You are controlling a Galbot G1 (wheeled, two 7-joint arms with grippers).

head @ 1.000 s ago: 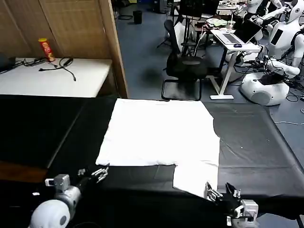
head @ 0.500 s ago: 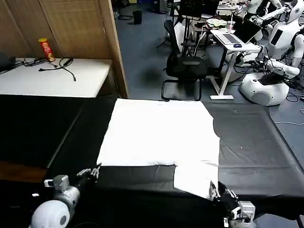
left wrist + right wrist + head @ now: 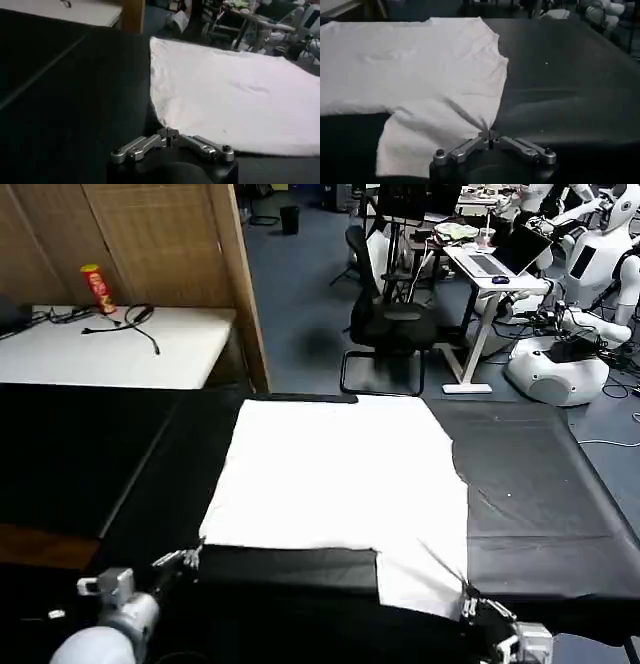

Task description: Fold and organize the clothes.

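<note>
The white T-shirt (image 3: pixel 335 474) lay flat on the black table (image 3: pixel 540 484), plain side up, with one sleeve reaching toward the near right edge; the left gripper (image 3: pixel 167 136) was pinched on the shirt's near left corner, fingertips pressed together on the cloth. The right gripper (image 3: pixel 490 140) was pinched on the sleeve's near right corner, the fabric drawn into a small peak there; no containers stood on the table.

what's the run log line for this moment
stage: pinch near corners | left gripper: shut on T-shirt corner | right gripper: shut on T-shirt sleeve corner | shirt: flat on black table
</note>
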